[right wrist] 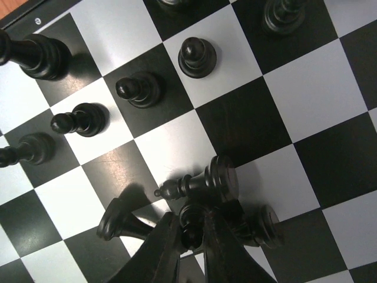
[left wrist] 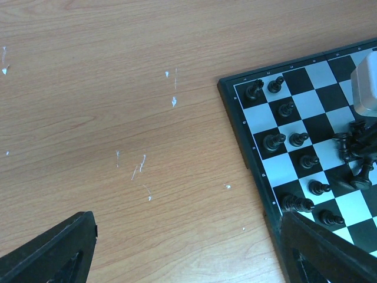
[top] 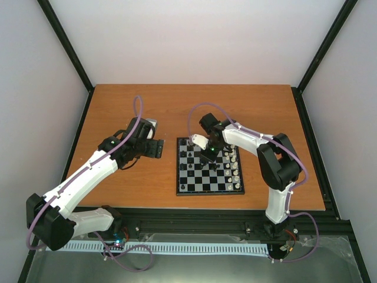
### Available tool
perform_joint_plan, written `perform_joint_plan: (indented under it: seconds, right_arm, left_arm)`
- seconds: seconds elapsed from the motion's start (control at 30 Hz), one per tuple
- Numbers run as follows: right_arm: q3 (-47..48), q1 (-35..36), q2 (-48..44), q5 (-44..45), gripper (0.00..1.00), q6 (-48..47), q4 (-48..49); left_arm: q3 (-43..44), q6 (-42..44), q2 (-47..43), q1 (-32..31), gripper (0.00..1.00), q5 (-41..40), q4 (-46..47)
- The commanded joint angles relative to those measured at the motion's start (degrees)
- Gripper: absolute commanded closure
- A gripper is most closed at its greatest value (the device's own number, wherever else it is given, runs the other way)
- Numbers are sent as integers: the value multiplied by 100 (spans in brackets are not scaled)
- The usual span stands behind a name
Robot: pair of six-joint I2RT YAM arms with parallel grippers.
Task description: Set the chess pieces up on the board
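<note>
checkered board (top: 209,193), black pcs (left wrist: 274,141) upright at left edge, white pcs (top: 235,171) right, some toppled mid-board

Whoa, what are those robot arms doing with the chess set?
They are setting up a chess game. The right gripper is down over the middle of the board, its fingers pinching one small black piece from a little heap of toppled black pieces. Upright black pieces already line one side of the board, and white pieces line the opposite side. The left gripper is open and holds nothing, hovering over the wooden table beside the board.
</note>
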Motion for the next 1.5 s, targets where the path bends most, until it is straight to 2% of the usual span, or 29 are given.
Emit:
perform_joint_plan:
  seconds: [0.0,0.23,0.5,0.7,0.83,0.97,1.13,1.47]
  right_arm:
    - [42,46,-402,-118,88,39,-83]
    - [182,78,-776,-224,88,46,-260]
    - [77,524,-810,-119,88,-11,-265]
    - [120,479,-579,894,77,197,-4]
    - [195,323,-333,868,70,311,-44]
    - [172,255,-181,718,68,302,-78]
    - [182,202,-67,639,69,287,-87]
    - [193,174,101,475,83,246,-162]
  left_arm:
    - [21,124,30,64,13,59,39]
    - [23,114,9,72,13,12,34]
    - [14,80,-34,72,13,-91,24]
    - [14,93,-32,72,13,-90,19]
    - [14,90,-40,72,13,-92,17]
    - [14,89,-49,72,13,-89,20]
    - [7,90,-58,72,13,-83,21]
    - [6,98,-58,72,13,-76,12]
